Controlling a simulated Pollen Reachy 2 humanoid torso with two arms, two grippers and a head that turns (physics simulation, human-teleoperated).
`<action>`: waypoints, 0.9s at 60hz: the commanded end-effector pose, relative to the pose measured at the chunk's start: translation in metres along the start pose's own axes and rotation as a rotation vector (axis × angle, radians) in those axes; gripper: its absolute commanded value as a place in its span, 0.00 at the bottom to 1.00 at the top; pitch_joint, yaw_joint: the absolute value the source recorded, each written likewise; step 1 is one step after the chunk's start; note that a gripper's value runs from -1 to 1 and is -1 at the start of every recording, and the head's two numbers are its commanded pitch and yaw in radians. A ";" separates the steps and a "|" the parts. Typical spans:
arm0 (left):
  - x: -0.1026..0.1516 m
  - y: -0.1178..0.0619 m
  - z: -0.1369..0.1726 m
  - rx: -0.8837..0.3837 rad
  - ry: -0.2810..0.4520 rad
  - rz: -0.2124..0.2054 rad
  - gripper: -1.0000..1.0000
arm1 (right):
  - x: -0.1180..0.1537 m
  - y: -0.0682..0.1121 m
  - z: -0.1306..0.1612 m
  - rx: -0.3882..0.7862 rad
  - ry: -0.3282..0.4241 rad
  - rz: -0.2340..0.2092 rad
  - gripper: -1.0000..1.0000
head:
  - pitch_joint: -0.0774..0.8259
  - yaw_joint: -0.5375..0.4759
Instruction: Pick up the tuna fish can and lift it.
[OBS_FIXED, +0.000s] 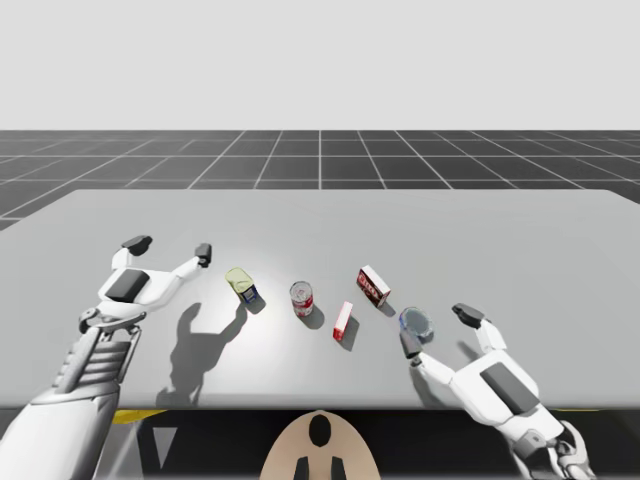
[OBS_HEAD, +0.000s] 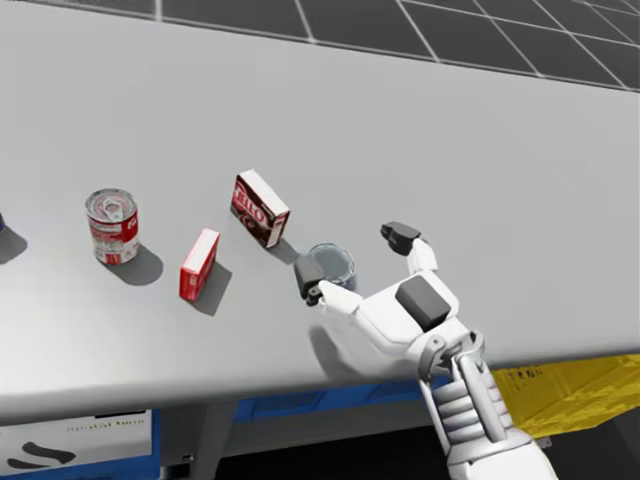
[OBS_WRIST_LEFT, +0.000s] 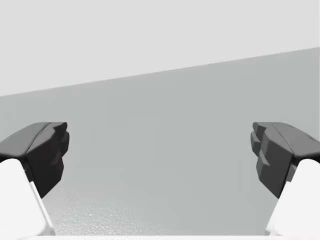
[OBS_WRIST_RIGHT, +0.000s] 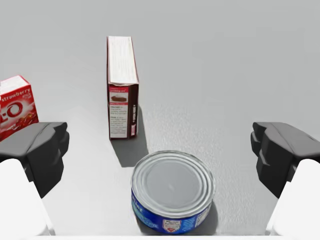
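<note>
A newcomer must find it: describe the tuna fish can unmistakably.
On the grey table, look toward my right gripper near the front edge. Between its open fingers sits the tuna fish can, near a dark red box. Unlike the tall red-and-white can further left, it is low, flat and blue-sided with a plain silver lid.

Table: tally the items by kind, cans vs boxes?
Cans: 3 (low blue can, red-and-white can, blue can with a yellowish top)
Boxes: 2 (small red box, dark red box)
Total: 5
</note>
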 end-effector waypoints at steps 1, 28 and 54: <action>-0.002 -0.002 -0.001 0.000 -0.002 -0.016 0.00 | -0.025 -0.001 -0.003 -0.009 0.051 0.000 0.00 | 0.87 0.20; -0.001 -0.006 0.003 -0.001 -0.010 -0.023 0.00 | -0.055 -0.008 -0.040 -0.049 0.158 -0.029 0.00 | 0.86 0.21; -0.001 -0.011 0.005 -0.010 -0.008 -0.032 0.00 | -0.059 -0.013 -0.055 -0.024 0.244 -0.064 0.37 | 0.82 0.22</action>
